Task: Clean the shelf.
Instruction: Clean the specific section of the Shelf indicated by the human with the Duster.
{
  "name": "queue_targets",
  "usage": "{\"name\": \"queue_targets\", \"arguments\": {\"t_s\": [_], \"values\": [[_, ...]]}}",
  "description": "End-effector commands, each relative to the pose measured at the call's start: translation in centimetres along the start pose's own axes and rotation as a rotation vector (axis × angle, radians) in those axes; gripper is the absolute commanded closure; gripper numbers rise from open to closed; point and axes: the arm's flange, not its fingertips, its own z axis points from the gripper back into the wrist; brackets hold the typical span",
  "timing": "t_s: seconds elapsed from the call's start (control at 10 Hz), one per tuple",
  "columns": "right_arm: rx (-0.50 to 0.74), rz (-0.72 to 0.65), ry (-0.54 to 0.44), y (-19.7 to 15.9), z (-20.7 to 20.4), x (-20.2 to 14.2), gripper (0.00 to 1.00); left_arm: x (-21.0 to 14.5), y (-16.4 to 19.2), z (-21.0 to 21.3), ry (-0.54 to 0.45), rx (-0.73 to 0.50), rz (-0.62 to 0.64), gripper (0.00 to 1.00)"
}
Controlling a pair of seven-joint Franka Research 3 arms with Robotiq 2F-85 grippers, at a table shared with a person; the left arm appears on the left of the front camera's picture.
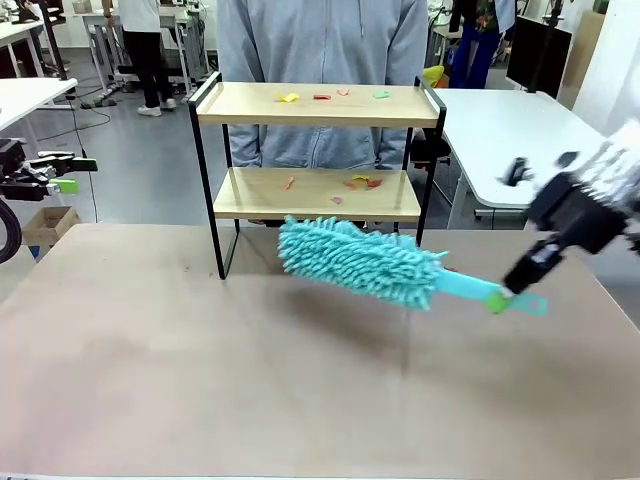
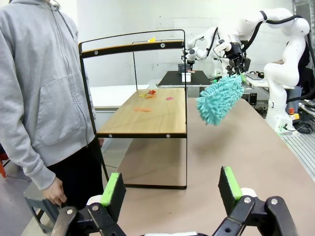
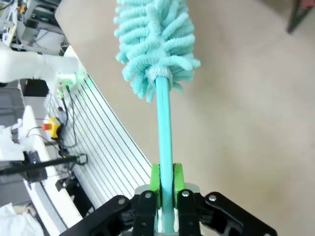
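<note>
1. Front view: bright, even room light from overhead; the duster [image 1: 360, 260] casts a faint, soft shadow on the table [image 1: 300, 400].
2. The right arm [image 1: 590, 190] is smeared by motion blur.
3. Left wrist view: wide-angle distortion bows the shelf [image 2: 147, 118] frame; the white wall [image 2: 123, 19] glares mildly.
4. Right wrist view: the duster handle is sharp and the tabletop is washed pale.

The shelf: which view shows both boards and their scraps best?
The front view: the shelf faces the camera, with scraps visible on both boards. The left wrist view sees it from one end, the top board nearly edge-on. The right wrist view catches perhaps one dark leg at its corner.
</note>
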Motion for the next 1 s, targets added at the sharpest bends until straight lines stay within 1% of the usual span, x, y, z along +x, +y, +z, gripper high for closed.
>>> {"name": "queue_targets", "arguments": {"t_s": [0.0, 0.1, 0.2, 0.3, 0.4, 0.6, 0.7, 0.9], "values": [[-0.08, 0.055, 0.037, 0.5, 2.3, -4.3, 0.87, 0.3, -0.1, 0.0, -0.001, 0.001, -0.007, 0.0], [-0.121, 0.055, 0.061, 0.8, 3.4, -6.0, 0.87, 0.3, -0.1, 0.0, -0.001, 0.001, -0.007, 0.0], [-0.135, 0.068, 0.062, 1.0, 4.6, -7.6, 0.87, 0.3, -0.1, 0.0, -0.001, 0.001, -0.007, 0.0], [-0.178, 0.106, 0.091, 1.9, 4.9, -8.7, 0.87, 0.3, -0.1, 0.0, -0.001, 0.001, -0.007, 0.0], [-0.195, 0.112, 0.127, 2.2, 4.5, -9.2, 0.87, 0.3, -0.1, 0.0, -0.001, 0.001, -0.007, 0.0], [-0.2, 0.113, 0.169, 2.0, 3.5, -9.3, 0.87, 0.3, -0.1, 0.0, -0.001, 0.001, -0.007, 0.0], [-0.193, 0.072, 0.132, 2.3, 7.0, -7.4, 0.87, 0.3, -0.1, 0.0, -0.001, 0.001, -0.007, 0.0], [-0.193, 0.072, 0.132, 2.3, 7.0, -7.4, 0.87, 0.3, -0.1, 0.0, -0.001, 0.001, -0.007, 0.0]]}}
